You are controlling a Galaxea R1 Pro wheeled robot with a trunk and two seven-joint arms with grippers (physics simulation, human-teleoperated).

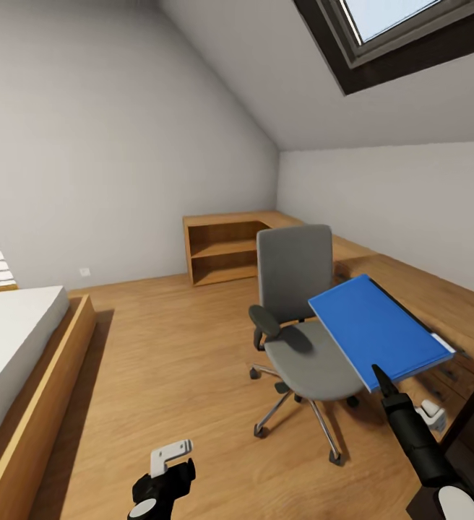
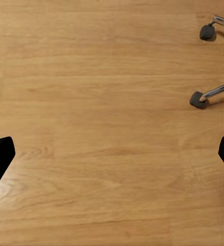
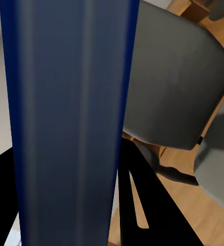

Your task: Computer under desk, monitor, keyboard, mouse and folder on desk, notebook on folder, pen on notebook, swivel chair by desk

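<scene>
The bedroom's light-wood floor (image 1: 165,361) runs smooth and faintly grained under sloped grey walls and a dark-framed skylight (image 1: 403,29). A bed (image 1: 13,361) with a white mattress in a wooden frame stands at the left, and a low open-shelved wooden cabinet (image 1: 226,253) fills the far corner.

The swivel chair (image 1: 298,318) stands mid-floor: grey padded seat and upright back, black armrests, chrome spokes on dark casters; two of those casters show in the left wrist view (image 2: 198,100).

The folder (image 1: 378,328) is a thin, flat, bright-blue rectangle with a pale edge, held in the air above the seat's right side. It is tilted, its long axis running from the gripper away toward the far wall.

The right gripper (image 1: 381,379) is clamped on the folder's near edge, black fingers either side of the blue spine (image 3: 70,123).

The left gripper (image 1: 166,462) hangs low over bare floor, fingers spread apart and holding nothing.
</scene>
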